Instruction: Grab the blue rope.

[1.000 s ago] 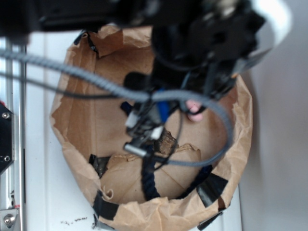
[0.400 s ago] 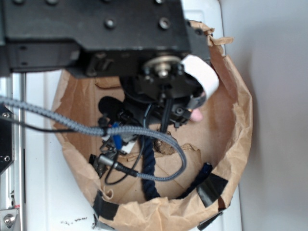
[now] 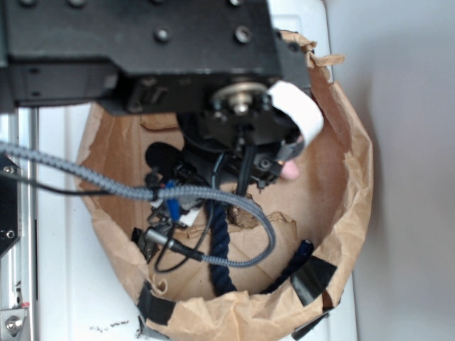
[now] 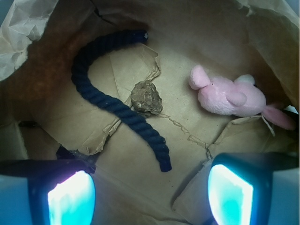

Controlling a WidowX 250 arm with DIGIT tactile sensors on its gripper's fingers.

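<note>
My brown paper bag (image 4: 140, 18) and the arm above it look the same as 0.4 s ago, no shift that I can see, though a second back the arm sat differently. On its floor the blue rope (image 4: 110, 105) curves beside the rock (image 4: 146, 97), the pink bunny (image 4: 229, 96) apart. My gripper (image 4: 150, 190) hangs above, jaws wide, holding nothing.

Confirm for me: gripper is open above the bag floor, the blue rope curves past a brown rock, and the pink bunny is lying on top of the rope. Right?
Not quite. In the wrist view the pink bunny lies apart from the blue rope, off to its right and not touching it. The rest holds: the gripper is open above the bag floor, and the rope curves past the brown rock.
</note>
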